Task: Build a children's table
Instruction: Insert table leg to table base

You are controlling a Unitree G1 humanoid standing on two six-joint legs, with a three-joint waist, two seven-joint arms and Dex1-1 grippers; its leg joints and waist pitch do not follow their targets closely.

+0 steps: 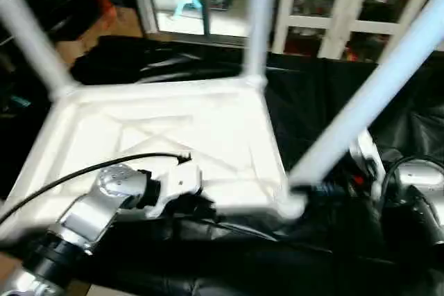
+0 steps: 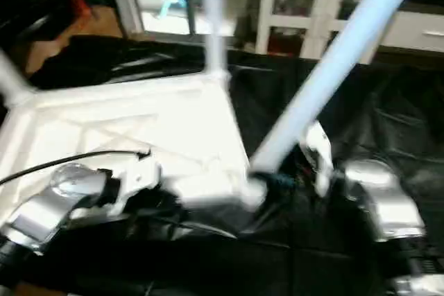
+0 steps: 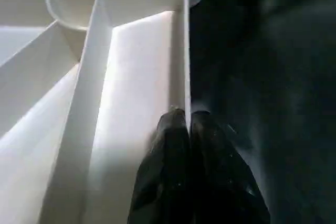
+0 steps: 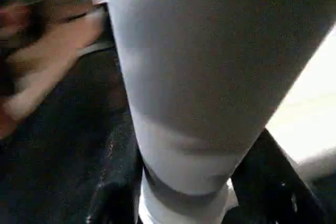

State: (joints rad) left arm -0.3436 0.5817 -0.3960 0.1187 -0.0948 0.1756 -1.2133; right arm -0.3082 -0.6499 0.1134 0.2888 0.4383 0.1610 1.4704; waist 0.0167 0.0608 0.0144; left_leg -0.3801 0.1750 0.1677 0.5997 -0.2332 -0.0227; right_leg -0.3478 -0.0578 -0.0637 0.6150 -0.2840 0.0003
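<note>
Left leg (image 1: 31, 36): stands in the tabletop's far-left corner socket, upper left of the head view, leaning out to the frame's left edge.
Left gripper (image 3: 189, 124): lower left of the head view, at the tabletop's near edge; its black fingers (image 3: 168, 171) are pressed together on the thin white rim, one on the ribbed inner side, one on the outer side.
Tabletop (image 1: 166, 136): centre-left of the head view, lying upside down on a black sheet (image 1: 333, 109), with the X-ribs and raised rim facing up.
Round socket (image 3: 71, 3): a curved wall on the underside, nothing in it as far as can be seen.
Middle leg (image 1: 258, 19): upright in the far-right corner socket, top centre.
Near right leg (image 1: 368, 98): seated in the near-right corner socket, slanting to the upper right.
Right gripper (image 4: 184, 192): lower right, closed around the base of this leg, a black finger on each side.
</note>
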